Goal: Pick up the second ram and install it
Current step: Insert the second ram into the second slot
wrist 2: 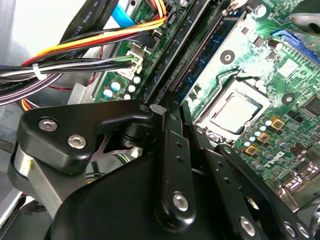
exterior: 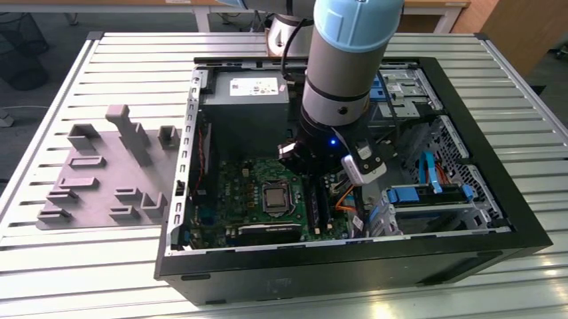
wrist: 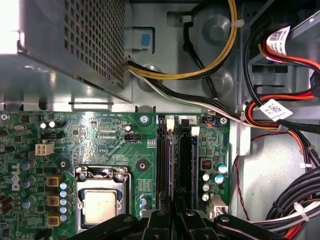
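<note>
The claw sits low inside the open computer case on the bench, over the black memory slots beside the silver processor on the green motherboard. The second ram, blue, stands edgewise in a slot, its near end between the nearly closed fingertips.
</note>
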You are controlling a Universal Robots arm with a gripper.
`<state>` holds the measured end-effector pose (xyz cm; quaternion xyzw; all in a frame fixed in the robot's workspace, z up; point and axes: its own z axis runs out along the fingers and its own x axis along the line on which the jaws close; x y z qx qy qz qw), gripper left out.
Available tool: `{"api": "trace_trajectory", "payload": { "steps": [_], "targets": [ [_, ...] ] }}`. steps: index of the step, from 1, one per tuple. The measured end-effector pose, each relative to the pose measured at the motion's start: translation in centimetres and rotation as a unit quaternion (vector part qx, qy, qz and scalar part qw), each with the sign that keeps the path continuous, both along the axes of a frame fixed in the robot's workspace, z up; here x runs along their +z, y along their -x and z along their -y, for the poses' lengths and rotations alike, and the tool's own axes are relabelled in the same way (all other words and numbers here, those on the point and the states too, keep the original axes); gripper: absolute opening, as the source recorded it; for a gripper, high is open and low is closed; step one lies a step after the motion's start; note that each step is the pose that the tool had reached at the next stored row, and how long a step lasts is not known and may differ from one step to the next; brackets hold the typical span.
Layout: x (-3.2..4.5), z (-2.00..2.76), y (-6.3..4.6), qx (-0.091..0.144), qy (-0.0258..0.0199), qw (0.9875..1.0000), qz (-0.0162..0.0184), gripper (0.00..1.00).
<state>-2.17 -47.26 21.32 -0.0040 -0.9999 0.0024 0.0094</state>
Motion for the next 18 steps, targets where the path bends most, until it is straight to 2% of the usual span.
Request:
{"api": "trace_trajectory", "payload": {
  "steps": [18],
  "targets": [
    [-0.29, 0.16, 0.02, 0.000, 0.0000, 1.0000, 0.0000, 0.14]
  ]
}}
